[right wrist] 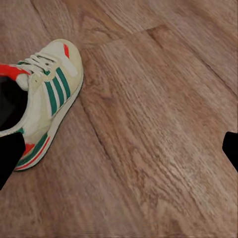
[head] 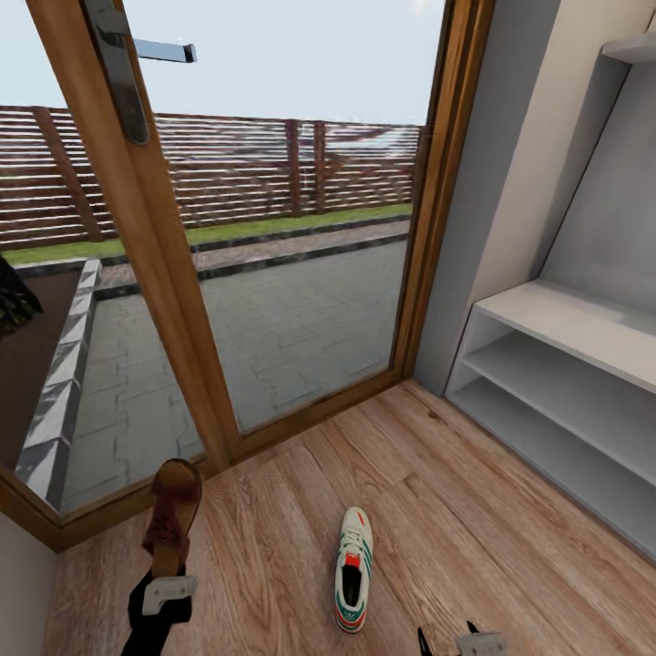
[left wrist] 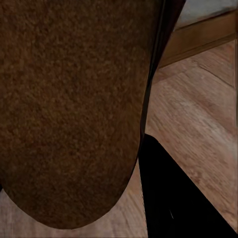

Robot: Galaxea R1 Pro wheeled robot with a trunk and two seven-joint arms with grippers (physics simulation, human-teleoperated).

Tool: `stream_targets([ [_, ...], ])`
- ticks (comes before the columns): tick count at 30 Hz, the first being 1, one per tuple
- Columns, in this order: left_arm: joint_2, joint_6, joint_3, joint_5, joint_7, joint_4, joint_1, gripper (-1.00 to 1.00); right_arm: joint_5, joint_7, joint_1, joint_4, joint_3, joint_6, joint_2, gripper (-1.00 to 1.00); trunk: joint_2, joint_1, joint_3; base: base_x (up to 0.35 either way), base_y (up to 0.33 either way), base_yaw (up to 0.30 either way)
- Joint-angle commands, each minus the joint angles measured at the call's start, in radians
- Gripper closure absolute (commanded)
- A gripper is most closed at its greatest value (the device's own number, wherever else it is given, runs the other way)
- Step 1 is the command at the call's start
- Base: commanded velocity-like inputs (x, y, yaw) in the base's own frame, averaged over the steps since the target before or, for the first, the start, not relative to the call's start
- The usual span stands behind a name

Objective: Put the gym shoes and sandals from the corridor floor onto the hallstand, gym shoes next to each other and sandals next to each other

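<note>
While the rack waits: hallstand (head: 565, 319) shelves bare.
Left hand (head: 169, 583): gripping a sandal (head: 173, 515), aloft.
Right hand (head: 451, 638): spread wide, unloaded.
Gym shoe (head: 353, 569): on corridor floor (head: 510, 547).

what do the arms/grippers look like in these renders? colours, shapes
Left gripper: black body with a pale grey rectangular plate at its front. Right gripper: two thin black fingers beside a similar pale grey block. In the right wrist view, fingers are flat matte black. No cables or markings can be made out.
</note>
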Motion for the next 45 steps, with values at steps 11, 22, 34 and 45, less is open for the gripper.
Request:
stream_targets([
  [11,-0.001,0.242,-0.003,-0.003,-0.008,-0.323,0.001,1.0,0.006,-0.086,-0.034,-0.177,-0.003,0.365,0.087,-1.0,0.0,0.0,-0.001,0.0,0.0,0.0],
  [22,-0.01,0.476,-0.001,-0.001,-0.128,-0.563,0.002,1.0,0.003,-0.093,-0.106,-0.337,-0.004,0.637,0.162,-1.0,0.0,0.0,-0.001,0.0,0.0,0.0],
  [34,-0.011,0.624,-0.117,-0.003,-0.188,-0.727,0.003,1.0,0.003,-0.092,-0.171,-0.318,-0.004,0.661,0.162,-1.0,0.0,0.0,-0.001,0.0,0.0,0.0],
  [45,-0.007,0.625,-0.165,0.004,-0.183,-0.728,0.003,1.0,0.004,-0.092,-0.171,-0.309,-0.005,0.661,0.162,-1.0,0.0,0.0,-0.003,0.0,0.0,0.059],
])
